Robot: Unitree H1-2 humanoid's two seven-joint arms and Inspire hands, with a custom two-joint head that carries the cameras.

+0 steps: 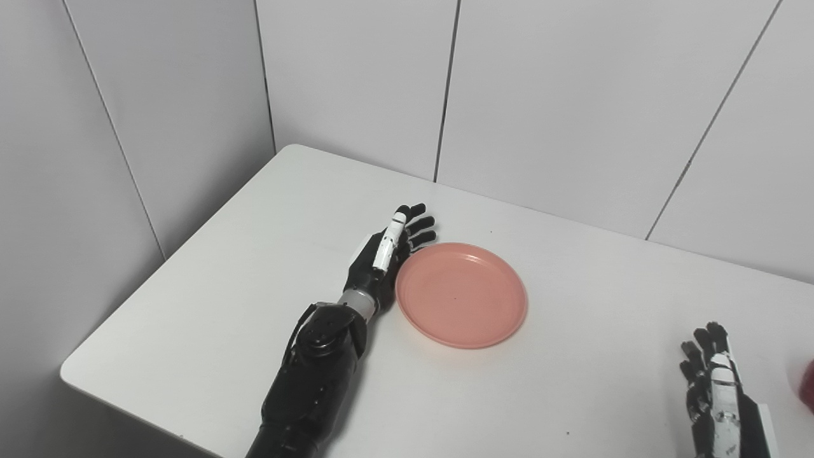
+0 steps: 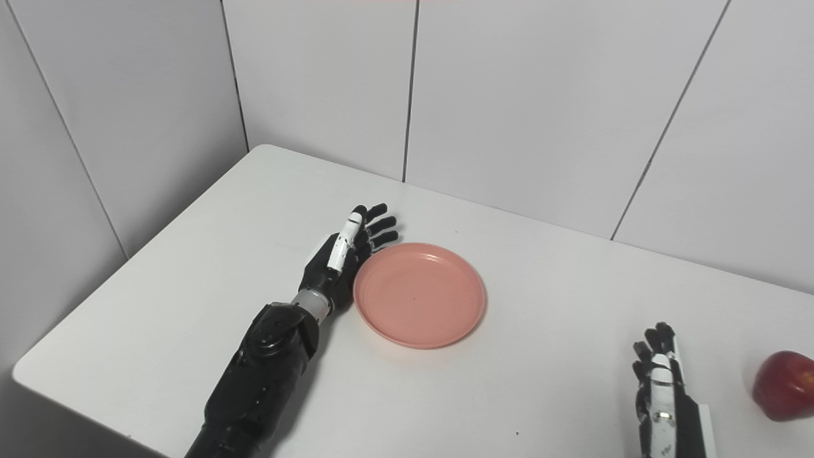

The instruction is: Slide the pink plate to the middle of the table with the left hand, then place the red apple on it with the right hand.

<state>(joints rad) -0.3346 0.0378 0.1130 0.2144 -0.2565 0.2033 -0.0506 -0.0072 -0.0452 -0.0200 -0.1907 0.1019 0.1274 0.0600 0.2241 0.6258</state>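
Note:
A pink plate (image 1: 461, 294) lies flat on the white table (image 1: 210, 318), left of the table's middle. My left hand (image 1: 388, 251) rests on edge against the plate's left rim, fingers straight and apart, holding nothing. The red apple (image 2: 785, 385) sits near the table's right front, mostly cut off at the right edge of the left eye view. My right hand (image 2: 661, 391) stands at the bottom right, fingers extended upward and apart, a short gap left of the apple and not touching it.
Grey panelled walls (image 1: 356, 83) close in the table at the back and left. The table's left corner and front edge (image 1: 127, 407) run diagonally beneath my left arm (image 1: 311, 381).

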